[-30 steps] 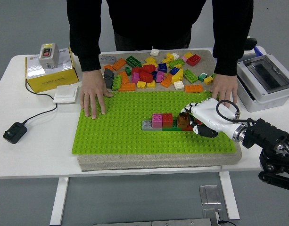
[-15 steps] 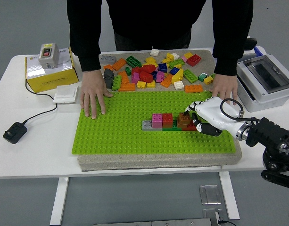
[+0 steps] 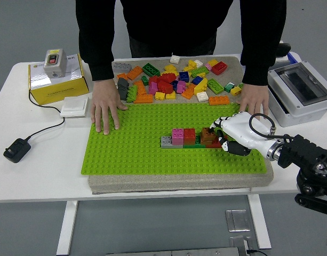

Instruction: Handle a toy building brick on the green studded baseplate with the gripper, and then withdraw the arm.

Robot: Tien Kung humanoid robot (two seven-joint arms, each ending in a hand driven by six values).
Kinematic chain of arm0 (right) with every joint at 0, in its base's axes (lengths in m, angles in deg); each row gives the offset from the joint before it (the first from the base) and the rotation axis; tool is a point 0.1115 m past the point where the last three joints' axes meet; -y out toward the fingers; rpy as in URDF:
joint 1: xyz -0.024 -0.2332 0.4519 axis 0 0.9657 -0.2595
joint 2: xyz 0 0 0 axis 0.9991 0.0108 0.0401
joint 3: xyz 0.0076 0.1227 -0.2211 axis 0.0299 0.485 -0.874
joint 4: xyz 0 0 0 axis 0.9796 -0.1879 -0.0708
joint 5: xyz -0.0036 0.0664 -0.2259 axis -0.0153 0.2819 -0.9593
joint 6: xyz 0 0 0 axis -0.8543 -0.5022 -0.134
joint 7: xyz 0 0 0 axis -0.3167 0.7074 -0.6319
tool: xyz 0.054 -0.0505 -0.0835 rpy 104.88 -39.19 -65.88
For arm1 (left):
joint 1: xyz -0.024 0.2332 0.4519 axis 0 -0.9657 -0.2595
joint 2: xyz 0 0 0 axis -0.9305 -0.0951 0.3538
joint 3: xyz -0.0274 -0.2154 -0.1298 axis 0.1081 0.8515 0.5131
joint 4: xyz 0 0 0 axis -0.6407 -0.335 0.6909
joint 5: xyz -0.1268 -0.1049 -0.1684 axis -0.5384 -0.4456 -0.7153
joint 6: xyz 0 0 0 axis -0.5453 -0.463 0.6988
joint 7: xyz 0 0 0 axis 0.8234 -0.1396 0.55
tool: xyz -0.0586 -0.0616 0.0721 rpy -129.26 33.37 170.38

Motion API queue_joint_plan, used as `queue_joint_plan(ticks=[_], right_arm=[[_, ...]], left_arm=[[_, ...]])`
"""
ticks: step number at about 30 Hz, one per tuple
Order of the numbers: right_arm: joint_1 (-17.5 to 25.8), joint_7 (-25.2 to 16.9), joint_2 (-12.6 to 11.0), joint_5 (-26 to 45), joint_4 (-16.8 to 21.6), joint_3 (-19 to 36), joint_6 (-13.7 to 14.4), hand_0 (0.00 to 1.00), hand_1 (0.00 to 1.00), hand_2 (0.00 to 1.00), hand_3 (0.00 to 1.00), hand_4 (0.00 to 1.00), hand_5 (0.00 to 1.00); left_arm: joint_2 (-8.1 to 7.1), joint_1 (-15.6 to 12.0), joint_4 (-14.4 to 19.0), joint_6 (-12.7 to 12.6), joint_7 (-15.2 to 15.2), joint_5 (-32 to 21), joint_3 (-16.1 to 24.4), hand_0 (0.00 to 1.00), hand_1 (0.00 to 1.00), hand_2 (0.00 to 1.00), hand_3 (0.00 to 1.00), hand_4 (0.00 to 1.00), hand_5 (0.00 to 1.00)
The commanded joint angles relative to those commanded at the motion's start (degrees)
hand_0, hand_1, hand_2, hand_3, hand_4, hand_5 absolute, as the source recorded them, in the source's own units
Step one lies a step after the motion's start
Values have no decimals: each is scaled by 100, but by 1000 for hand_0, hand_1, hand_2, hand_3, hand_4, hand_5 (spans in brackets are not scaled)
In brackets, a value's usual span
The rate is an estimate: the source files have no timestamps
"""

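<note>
Right hand [image 3: 227, 135] on brown brick [image 3: 208, 136], green baseplate [image 3: 131, 149].
No print legible on the yellow box [image 3: 56, 81] or anywhere else. Brick sits right of centre on the baseplate, at the right end of a left-right row after grey [image 3: 166, 141], pink [image 3: 177, 135] and red [image 3: 189, 135] bricks; its own long axis is unclear. White fingers curl around it, touching. Person's hands press flat on the baseplate's far corners.

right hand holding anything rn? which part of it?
The right hand has its fingers closed on the brown brick at the right end of the brick row on the green baseplate, gripping its right side. Exact contact points are hidden.
</note>
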State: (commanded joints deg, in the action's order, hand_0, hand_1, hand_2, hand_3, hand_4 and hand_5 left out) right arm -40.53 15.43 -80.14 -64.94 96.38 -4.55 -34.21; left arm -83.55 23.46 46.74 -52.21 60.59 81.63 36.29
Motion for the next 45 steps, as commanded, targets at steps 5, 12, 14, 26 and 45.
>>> queue_joint_plan(ticks=[5,12,14,26,45], right_arm=[[-7,2,18,9,-1,-6,5,113,176,742,691,2,383],[-14,8,50,20,-8,-25,5,112,174,742,689,2,391],[-15,8,63,26,-10,-38,5,111,174,740,687,2,407],[-40,14,110,53,-48,-48,-1,111,175,736,684,2,418],[-90,-18,154,143,-109,-42,18,111,174,734,680,2,423]], left_arm=[[-3,-9,0,-4,10,-26,-31,674,654,578,632,117,717],[-2,-13,0,-4,29,-94,-106,673,654,576,631,118,718],[-2,-14,0,-5,35,-109,-122,674,654,576,632,119,719],[-5,2,0,-17,74,-168,-191,674,653,576,631,119,719],[-10,34,0,-22,102,-228,-246,672,651,574,631,121,720]])
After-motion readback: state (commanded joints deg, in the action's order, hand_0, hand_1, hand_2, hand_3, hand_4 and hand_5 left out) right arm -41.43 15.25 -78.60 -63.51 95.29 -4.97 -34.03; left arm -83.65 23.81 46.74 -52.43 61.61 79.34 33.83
